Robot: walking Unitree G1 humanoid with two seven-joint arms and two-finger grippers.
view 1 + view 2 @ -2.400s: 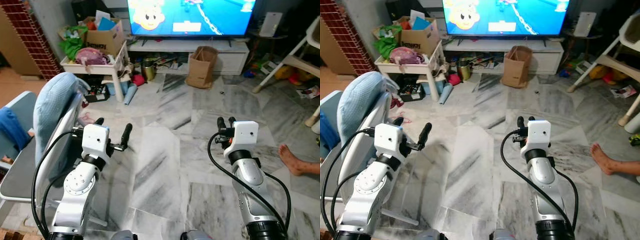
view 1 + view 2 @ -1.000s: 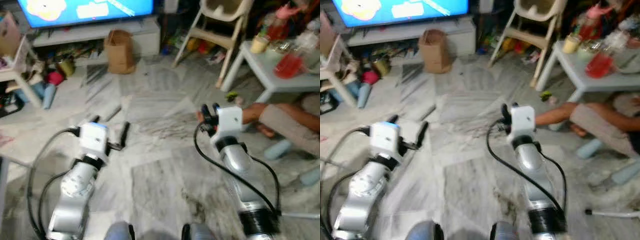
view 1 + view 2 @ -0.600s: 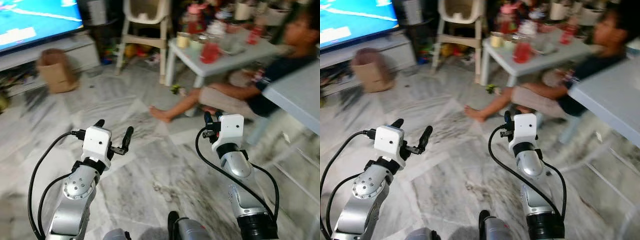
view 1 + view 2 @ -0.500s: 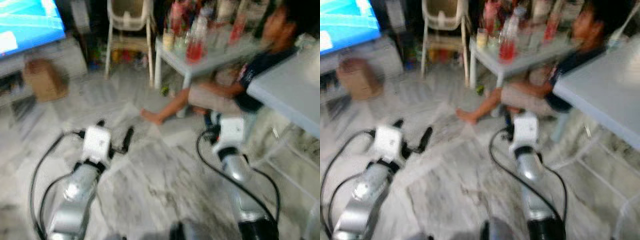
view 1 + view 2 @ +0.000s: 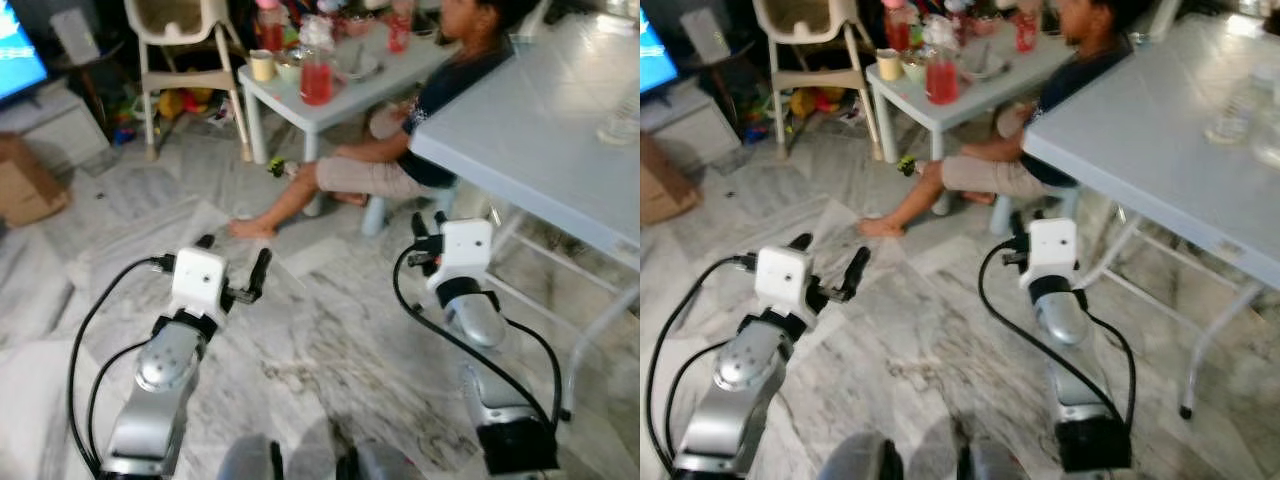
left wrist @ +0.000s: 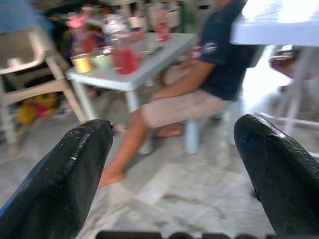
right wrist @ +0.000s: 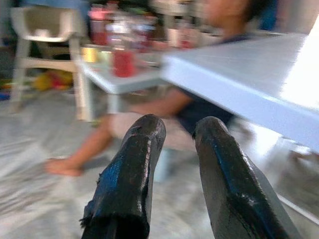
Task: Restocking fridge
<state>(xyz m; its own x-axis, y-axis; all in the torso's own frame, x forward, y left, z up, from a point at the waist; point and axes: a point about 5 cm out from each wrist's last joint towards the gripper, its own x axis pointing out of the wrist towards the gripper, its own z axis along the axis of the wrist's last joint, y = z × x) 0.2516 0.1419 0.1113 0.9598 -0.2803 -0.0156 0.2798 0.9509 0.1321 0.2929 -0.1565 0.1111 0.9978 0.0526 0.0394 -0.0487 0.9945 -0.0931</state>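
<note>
Marble floor, grey and white veined, serves as the ground for all items listed. Left gripper: held out above the floor, fingers spread wide apart, nothing between them; its wrist view shows the two black fingers at opposite edges with the room between. Right gripper: held out above the floor just beside the near edge of the large table, fingers close together with a narrow gap, holding nothing; black fingers nearly parallel in its wrist view. Large grey table: to the right of the floor area, white metal legs, a clear bottle standing on its top. Small white table: beyond the grippers, carrying a red-filled bottle, a yellow cup and several other drink containers too blurred to sort. Person: seated on a low stool between the small table and the large table, dark shirt, light shorts, one bare leg stretched toward the left gripper. High chair: white, left of the small table. Brown paper bag: far left on the floor. Fridge and goods for restocking: cannot be made out.
</note>
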